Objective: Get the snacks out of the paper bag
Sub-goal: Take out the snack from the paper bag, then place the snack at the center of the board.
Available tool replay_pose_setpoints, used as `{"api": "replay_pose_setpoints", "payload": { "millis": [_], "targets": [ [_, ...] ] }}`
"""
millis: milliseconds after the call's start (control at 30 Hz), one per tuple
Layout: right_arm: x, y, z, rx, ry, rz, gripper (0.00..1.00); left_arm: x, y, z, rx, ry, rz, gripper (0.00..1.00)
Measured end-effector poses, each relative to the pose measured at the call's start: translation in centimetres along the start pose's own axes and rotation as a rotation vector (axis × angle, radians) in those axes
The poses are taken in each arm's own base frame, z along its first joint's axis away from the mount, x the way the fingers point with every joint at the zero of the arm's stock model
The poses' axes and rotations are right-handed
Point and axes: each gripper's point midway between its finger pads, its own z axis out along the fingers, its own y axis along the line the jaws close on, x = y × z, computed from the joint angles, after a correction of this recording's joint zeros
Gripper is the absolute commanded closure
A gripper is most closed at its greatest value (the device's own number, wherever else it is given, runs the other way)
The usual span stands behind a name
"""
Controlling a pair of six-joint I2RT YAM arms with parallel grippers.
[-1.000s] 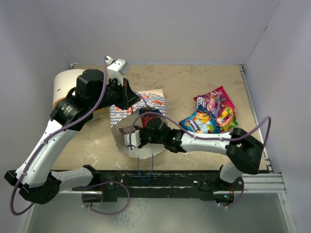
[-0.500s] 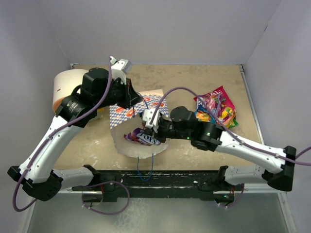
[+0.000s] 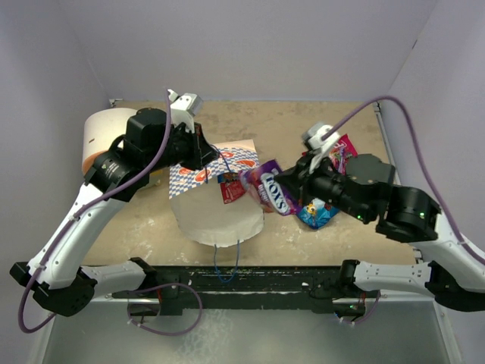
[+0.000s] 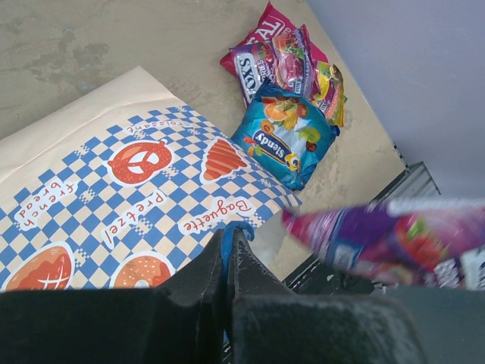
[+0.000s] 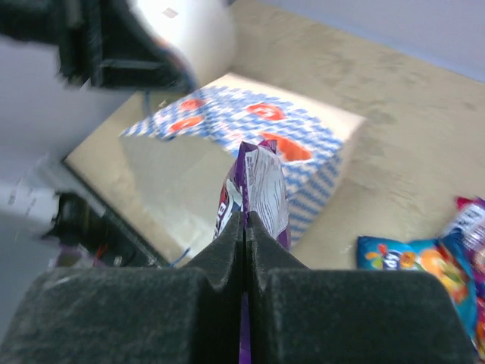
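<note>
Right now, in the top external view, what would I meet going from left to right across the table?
white-and-orange cylinder → paper bag → purple packet, lifted clear of the bag → blue packet

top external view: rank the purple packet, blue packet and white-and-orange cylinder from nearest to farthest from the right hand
1. purple packet: pinched in the right hand, near the middle.
2. blue packet: lying just right of the hand, on the right side.
3. white-and-orange cylinder: at the far left.
</note>
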Motion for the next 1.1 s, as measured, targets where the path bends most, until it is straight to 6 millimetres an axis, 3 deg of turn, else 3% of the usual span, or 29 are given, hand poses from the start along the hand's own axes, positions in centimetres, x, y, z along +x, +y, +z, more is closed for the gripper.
{"api": "replay_pose_setpoints", "payload": {
  "millis": [133, 267, 367, 500, 667, 967, 1100],
  "targets": [
    [-1.6, -3.7, -1.2, 0.209, -0.058, 0.063, 1.00, 0.2, 0.1, -0.4, -0.008, 0.005, -0.007, 1.00],
    [-1.1, -7.5, -1.6, 0.428, -0.057, 0.058, 1.00, 0.6, 0.2, -0.9, -0.018, 0.012, -0.018, 1.00],
    [0.4, -10.1, -0.2, 0.581, -0.012, 0.031, 1.00, 0.7, 0.3, -1.2, -0.020, 0.016, -0.020, 1.00],
    [4.5, -14.3, 2.9, 0.730, 0.115, 0.012, 1.00, 0.7, 0.2, -1.2, -0.020, 0.016, -0.020, 1.00],
    [10.1, -17.3, 7.3, 0.738, 0.274, 0.055, 1.00, 0.8, 0.2, -1.2, -0.019, 0.022, -0.022, 1.00],
    [9.7, -22.2, 11.4, 0.679, 0.161, 0.308, 1.00, 1.2, 0.2, -0.5, -0.010, 0.039, -0.030, 1.00],
    [12.0, -25.6, 11.8, 0.687, 0.133, 0.435, 1.00, 1.2, 0.2, -0.2, -0.009, 0.038, -0.030, 1.00]
  ]
}}
